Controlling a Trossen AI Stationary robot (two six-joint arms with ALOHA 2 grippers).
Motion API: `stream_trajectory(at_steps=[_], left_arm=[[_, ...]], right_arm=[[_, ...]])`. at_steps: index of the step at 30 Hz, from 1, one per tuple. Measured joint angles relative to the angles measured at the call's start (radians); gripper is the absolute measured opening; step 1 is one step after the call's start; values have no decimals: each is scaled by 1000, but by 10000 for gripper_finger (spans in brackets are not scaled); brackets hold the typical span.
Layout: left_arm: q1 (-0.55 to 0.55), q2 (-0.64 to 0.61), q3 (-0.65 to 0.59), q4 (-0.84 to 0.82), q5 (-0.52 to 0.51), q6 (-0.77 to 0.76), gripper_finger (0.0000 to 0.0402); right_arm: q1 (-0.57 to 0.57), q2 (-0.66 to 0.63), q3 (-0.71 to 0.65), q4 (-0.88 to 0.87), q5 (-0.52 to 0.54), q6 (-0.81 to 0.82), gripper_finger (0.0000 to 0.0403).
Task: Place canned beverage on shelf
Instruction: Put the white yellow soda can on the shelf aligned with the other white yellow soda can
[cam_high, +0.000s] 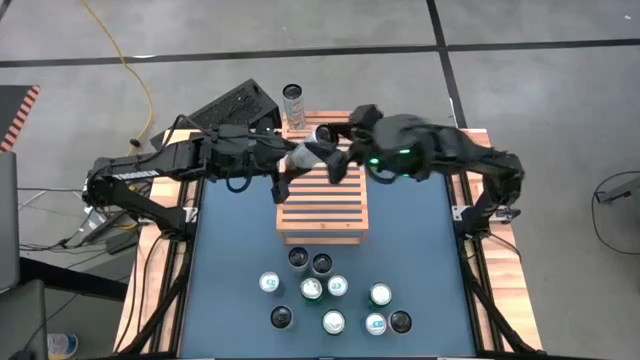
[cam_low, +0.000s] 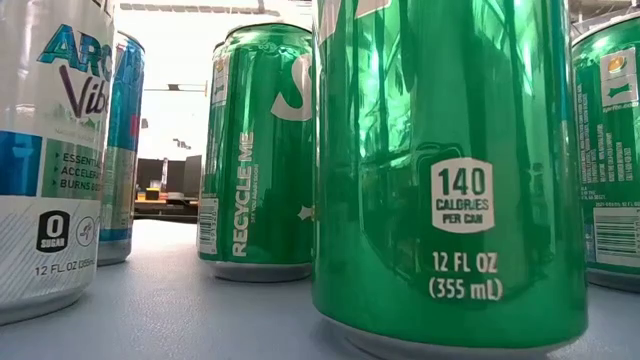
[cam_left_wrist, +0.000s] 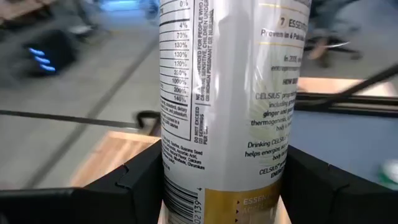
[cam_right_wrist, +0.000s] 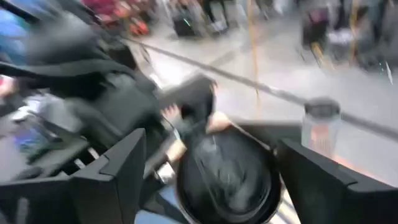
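A white canned beverage (cam_high: 310, 150) hangs over the far end of the slatted wooden shelf (cam_high: 322, 205), with my left gripper (cam_high: 298, 158) shut on it. In the left wrist view its printed wall (cam_left_wrist: 224, 93) fills the space between the two fingers. My right gripper (cam_high: 338, 160) is just to the can's right and open. Its fingers stand on either side of the can's dark end (cam_right_wrist: 224, 177), with a gap showing on one side. Neither gripper shows in the low view. My left gripper pinches the can's side wall (cam_left_wrist: 180, 186) between its two fingers (cam_left_wrist: 140, 183), which lie across the can. It comes nearly level from the table's left. The can is lifted clear above the shelf and looks tilted in the high view.
Another can (cam_high: 293, 104) stands upright on the shelf's far left corner, also seen as the can (cam_right_wrist: 321, 124) in the right wrist view. Several cans (cam_high: 330, 295) stand on the blue table near its front edge. A tall green can (cam_low: 450, 170) looms close in the low view.
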Motion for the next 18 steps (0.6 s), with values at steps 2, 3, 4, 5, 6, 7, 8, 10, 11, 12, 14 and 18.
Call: stream_trajectory(at_steps=[2, 3, 4, 5, 6, 7, 8, 10, 11, 12, 14, 18], left_arm=[[13, -11, -4, -21, 77, -35, 237], [23, -16, -4, -21, 117, -52, 237], [33, -21, -4, -11, 158, -69, 237], [44, -26, -4, -2, 208, -88, 237], [58, -35, -4, 1, 268, -102, 237], [73, -43, -4, 8, 335, -120, 237], [88, -48, -4, 29, 407, -142, 237], [117, -50, -3, 92, 583, -176, 237], [132, -50, -3, 126, 672, -197, 237], [145, -50, -3, 161, 760, -215, 237], [164, -50, -3, 257, 920, -247, 237], [173, -51, -2, 443, 1098, -290, 237]], right_arm=[[21, -36, 4, 27, 0, -63, 313], [32, -54, 6, 33, 1, -91, 314], [45, -73, 6, 35, 0, -124, 314], [59, -88, 6, 38, -2, -164, 314], [72, -97, 6, 45, -10, -203, 315], [84, -109, 5, 47, -22, -244, 315], [101, -118, 3, 42, -37, -291, 315], [129, -134, 3, 39, -90, -402, 316], [144, -143, 3, 39, -120, -448, 316], [157, -150, 3, 41, -151, -488, 316], [168, -157, 4, 49, -197, -550, 316], [154, -151, 2, 52, -203, -615, 316]])
